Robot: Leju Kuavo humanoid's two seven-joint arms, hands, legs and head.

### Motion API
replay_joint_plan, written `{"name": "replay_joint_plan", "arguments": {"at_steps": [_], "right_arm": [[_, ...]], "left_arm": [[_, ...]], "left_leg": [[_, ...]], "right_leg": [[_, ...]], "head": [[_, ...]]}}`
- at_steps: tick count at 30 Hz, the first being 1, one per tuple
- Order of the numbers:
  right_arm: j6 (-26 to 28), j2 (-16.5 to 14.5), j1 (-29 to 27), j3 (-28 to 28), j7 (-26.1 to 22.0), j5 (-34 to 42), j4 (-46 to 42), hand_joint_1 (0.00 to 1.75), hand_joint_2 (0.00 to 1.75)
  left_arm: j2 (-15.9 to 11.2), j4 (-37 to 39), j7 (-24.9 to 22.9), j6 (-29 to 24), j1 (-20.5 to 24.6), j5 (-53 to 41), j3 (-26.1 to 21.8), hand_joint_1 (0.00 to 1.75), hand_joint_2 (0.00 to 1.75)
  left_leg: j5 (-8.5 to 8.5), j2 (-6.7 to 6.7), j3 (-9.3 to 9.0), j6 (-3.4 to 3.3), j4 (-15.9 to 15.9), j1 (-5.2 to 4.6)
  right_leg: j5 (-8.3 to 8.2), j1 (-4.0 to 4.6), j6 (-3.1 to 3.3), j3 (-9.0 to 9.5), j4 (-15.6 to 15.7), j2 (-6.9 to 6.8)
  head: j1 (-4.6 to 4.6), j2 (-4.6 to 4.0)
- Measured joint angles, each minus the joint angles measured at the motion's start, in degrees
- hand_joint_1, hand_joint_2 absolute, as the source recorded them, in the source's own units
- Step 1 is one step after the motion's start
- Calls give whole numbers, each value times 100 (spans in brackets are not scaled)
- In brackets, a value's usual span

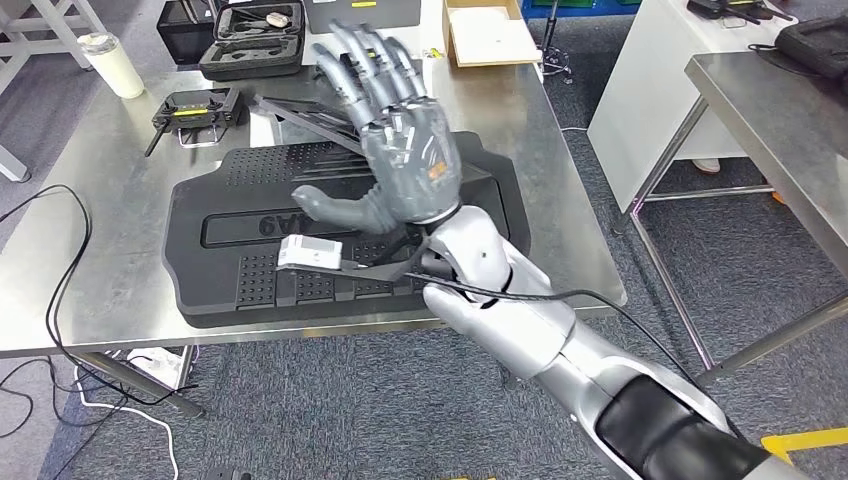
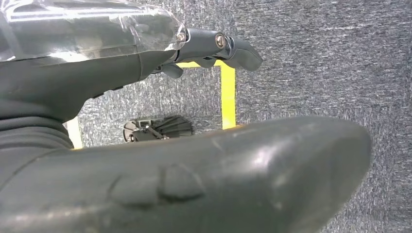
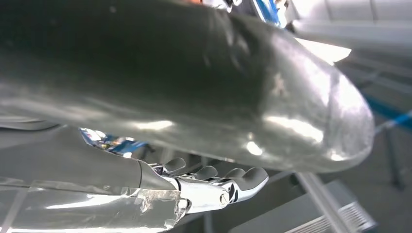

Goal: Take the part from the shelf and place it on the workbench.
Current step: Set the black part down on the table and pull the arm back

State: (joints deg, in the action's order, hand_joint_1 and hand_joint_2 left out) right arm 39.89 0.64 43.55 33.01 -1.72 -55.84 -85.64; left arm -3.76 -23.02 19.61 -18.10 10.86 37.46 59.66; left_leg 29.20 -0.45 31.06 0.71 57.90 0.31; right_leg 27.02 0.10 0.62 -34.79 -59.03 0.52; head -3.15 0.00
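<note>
Our right hand (image 1: 400,150) is raised above the steel workbench (image 1: 560,200), palm toward us, fingers spread and holding nothing. Beneath the palm and wrist lies the large black part (image 1: 250,240), flat on the bench top, with its near edge close to the front rim of the bench. From this we judge that the step in hand is to grasp the thin black stand lying on the part.

To do this well, we would ease the hand in to the stand first, fingers kept wide, so that no fingertip catches the ribbed surface below. A small white box (image 1: 308,254) and a black cable (image 1: 520,293) sit just under the thumb, beside the wrist; we would move the arm slowly so the cable does not drag across the part and shift it toward the bench rim.

Our left hand (image 2: 214,46) hangs over grey carpet with a yellow floor line (image 2: 228,97) beyond it. Its fingers look open, with nothing in them.
</note>
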Motion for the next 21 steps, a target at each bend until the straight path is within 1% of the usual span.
{"name": "replay_joint_plan", "arguments": {"at_steps": [4,6,8,14,18,21], "right_arm": [[-1,-3,-238,-379,-187,-126,-405,0,0],[-1,-27,-387,-556,-465,-232,-582,0,0],[-2,-95,-565,-772,-840,-321,-742,0,0],[-2,-439,-1080,-1403,-1972,-476,-1019,0,0],[-4,-714,-1348,-1812,-2463,-428,-1139,0,0],[-6,-890,-1500,-2028,-2692,-340,-1198,0,0]], "left_arm": [[1,0,-13,-1,19,-27,2,0,0],[2,0,-33,-4,27,-43,3,0,0],[4,0,-54,-10,37,-55,4,0,0],[5,0,-59,-90,43,-45,5,0,0],[5,0,-25,-160,38,-29,5,0,0],[6,0,11,-242,35,-15,5,0,0]], "left_leg": [[0,2,-2,0,0,0],[0,1,-3,0,0,0],[0,0,-3,0,0,0],[2,1,-2,-2,0,0],[3,1,-2,-1,-1,0],[4,1,-2,0,-1,0]], "right_leg": [[-1,0,-1,2,0,2],[-1,0,-1,4,0,1],[-1,0,-1,5,0,1],[0,0,-1,5,0,1],[0,0,-1,5,0,1],[0,0,-2,5,0,1]], "head": [[0,0],[-1,0],[-1,0],[0,0],[-1,0],[0,0]]}}
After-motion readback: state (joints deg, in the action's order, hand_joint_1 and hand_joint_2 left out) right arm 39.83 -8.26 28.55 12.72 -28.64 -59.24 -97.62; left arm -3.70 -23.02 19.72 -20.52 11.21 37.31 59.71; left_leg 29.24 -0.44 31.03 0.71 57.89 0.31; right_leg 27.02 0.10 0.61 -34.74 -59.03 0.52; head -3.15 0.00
